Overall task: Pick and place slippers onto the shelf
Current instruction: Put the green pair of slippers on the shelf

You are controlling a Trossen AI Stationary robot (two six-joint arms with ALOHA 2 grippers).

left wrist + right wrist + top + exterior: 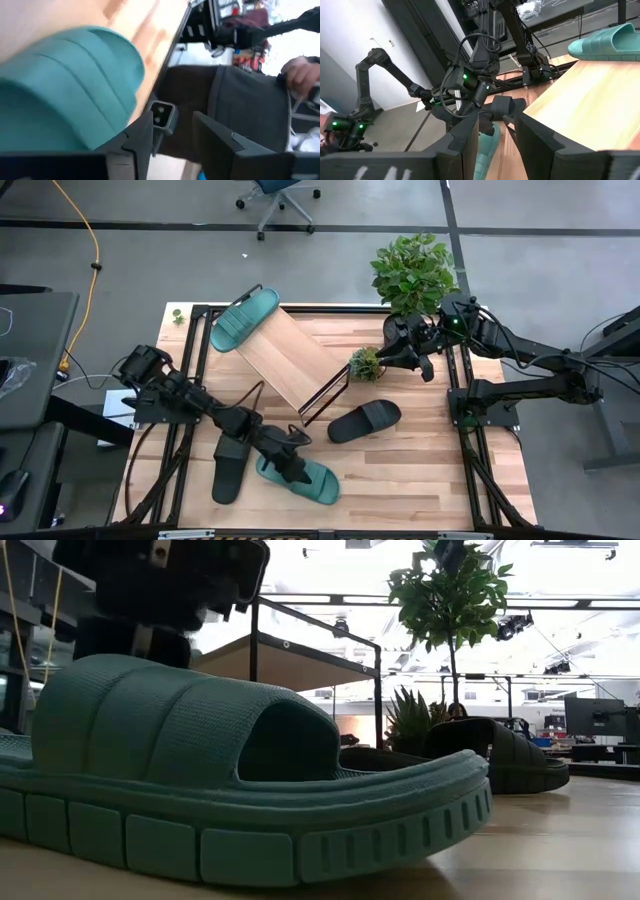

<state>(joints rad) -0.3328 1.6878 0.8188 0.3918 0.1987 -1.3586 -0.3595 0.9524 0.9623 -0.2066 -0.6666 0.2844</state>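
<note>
A teal slipper (305,477) lies flat on its sole near the table's front edge, filling the low view (240,780). My left gripper (292,463) hovers low over its strap, open, with nothing between the fingers (172,145); the strap (70,85) lies beside one finger. One black slipper (228,470) lies to its left, another (365,420) toward the middle right. A second teal slipper (245,320) rests on the far end of the slanted shelf (290,365). My right gripper (385,358) waits open, raised at the back right. My left gripper has the outer side of one finger (137,142) close against the teal slipper's strap (117,115), coming in at a shallow downward slant. Whether that finger touches the strap I cannot tell. The slipper rests flat on the table.
A large potted plant (415,275) stands at the back right and a small one (365,363) by the shelf's black wire frame (325,405). A person's hand (300,72) shows beyond the table. Bare wood lies at the front right (430,470).
</note>
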